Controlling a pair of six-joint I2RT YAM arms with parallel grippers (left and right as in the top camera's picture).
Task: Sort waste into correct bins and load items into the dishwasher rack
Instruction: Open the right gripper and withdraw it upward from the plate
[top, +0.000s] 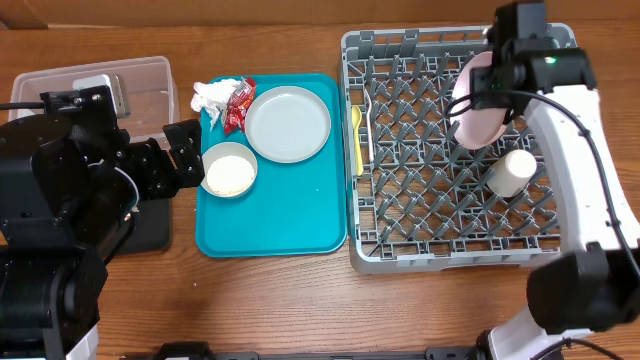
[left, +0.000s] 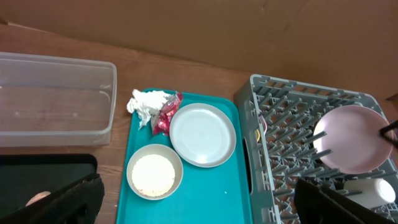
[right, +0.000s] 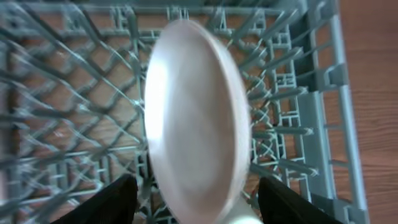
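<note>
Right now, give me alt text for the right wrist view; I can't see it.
A white-pink round plate stands on edge among the upright pegs of the large grey plastic rack. The right jaws stand open, one either side of its lower rim.

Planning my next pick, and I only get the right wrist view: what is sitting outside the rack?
Observer: On the teal tray, a grey plate and a bowl holding white grains.
Operator: Any rubbish?
Observer: A crumpled napkin and a red wrapper, at a far corner of the tray.
Operator: What else is in the rack?
Observer: A white cup beside the pink plate, and a yellow spoon along the edge nearest the tray.
</note>
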